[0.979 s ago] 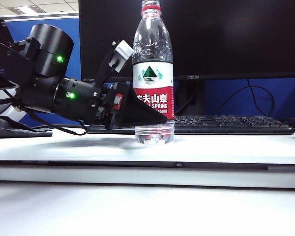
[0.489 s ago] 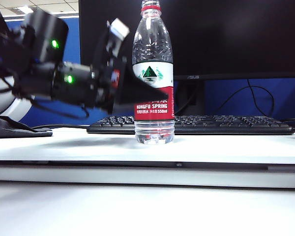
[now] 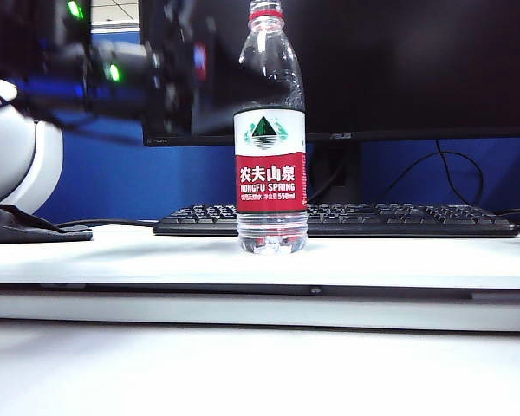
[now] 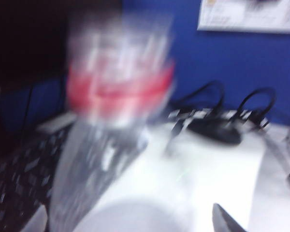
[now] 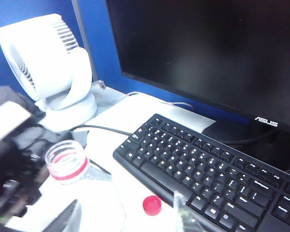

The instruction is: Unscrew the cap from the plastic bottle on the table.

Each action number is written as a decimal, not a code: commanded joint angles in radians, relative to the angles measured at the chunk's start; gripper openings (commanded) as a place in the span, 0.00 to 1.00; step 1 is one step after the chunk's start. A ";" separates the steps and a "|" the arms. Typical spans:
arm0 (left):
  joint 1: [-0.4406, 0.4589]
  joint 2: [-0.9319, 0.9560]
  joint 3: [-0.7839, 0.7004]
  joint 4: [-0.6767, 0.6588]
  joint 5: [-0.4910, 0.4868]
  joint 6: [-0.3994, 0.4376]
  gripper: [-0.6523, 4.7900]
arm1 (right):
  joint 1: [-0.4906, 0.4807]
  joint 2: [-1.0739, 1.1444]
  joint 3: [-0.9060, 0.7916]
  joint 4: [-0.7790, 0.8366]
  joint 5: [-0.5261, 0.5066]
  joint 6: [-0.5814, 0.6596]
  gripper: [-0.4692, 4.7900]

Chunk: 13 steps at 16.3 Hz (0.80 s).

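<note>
The plastic bottle (image 3: 270,156) stands upright on the white table (image 3: 399,256), its red-and-white label facing the exterior view. Its neck (image 5: 65,162) is open, with only the red ring on it. The red cap (image 5: 152,205) lies on the table beside the bottle, in front of the keyboard. My left gripper (image 3: 186,65) is a blur high up at the bottle's shoulder, open and reaching across it; its wrist view shows the blurred bottle (image 4: 118,92) ahead. My right gripper (image 5: 125,208) hangs open out of the exterior view, holding nothing.
A black keyboard (image 3: 355,218) lies behind the bottle, under a dark monitor (image 3: 399,61). A white fan (image 5: 48,67) stands at the table's far side, with cables (image 5: 101,128) near it. A dark cloth (image 3: 22,227) lies at the left edge.
My left gripper has risen from the bottle's label almost straight up to its shoulder, now blurred with motion. The bottle has stayed in place.
</note>
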 commanded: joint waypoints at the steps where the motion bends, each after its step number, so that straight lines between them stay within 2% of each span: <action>1: 0.000 -0.058 0.006 0.051 0.022 -0.068 1.00 | 0.001 -0.002 0.005 0.028 -0.026 0.016 0.56; 3: 0.000 -0.101 0.012 0.066 0.009 -0.084 1.00 | 0.001 -0.002 0.008 0.039 -0.030 0.029 0.56; 7: 0.015 -0.215 0.016 0.118 -0.090 -0.113 1.00 | 0.001 -0.005 0.008 0.074 -0.058 0.063 0.56; 8: 0.029 -0.290 0.016 0.078 -0.123 -0.151 1.00 | 0.001 -0.011 0.008 0.092 -0.035 0.072 0.56; 9: 0.066 -0.399 0.016 0.006 -0.110 -0.177 0.42 | 0.001 -0.024 0.008 0.122 -0.027 0.072 0.56; 10: 0.099 -0.499 0.016 -0.053 -0.109 -0.183 0.21 | 0.001 -0.039 0.008 0.148 -0.027 0.068 0.55; 11: 0.131 -0.600 0.016 -0.129 -0.112 -0.201 0.11 | 0.001 -0.063 0.008 0.171 -0.027 0.068 0.55; 12: 0.166 -0.709 0.016 -0.246 -0.114 -0.207 0.11 | 0.001 -0.090 0.008 0.167 -0.027 0.068 0.44; 13: 0.190 -0.834 0.016 -0.420 -0.140 -0.189 0.11 | 0.001 -0.128 0.008 0.128 -0.027 0.071 0.15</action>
